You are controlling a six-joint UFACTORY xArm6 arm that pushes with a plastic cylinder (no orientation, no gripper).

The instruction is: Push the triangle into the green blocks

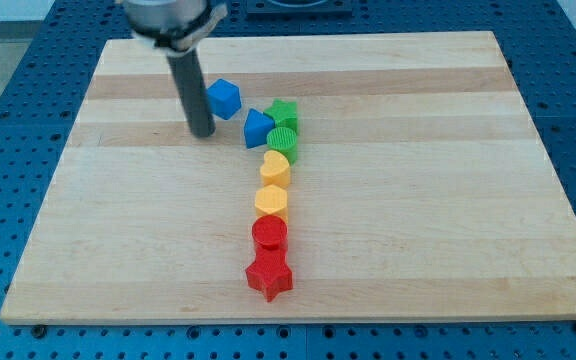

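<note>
On the counter [418, 200], my tip [201, 132] sits to the view's left of the blue triangle [258, 128]. That triangle touches the green star [284, 112] and green round block [282, 140] on its right. The blue cube [224, 98] lies just above and left of it.

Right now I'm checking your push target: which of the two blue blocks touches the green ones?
The blue triangle, pressed against the green blocks. The blue cube sits apart toward the view's upper left, nearer my tip.
</note>
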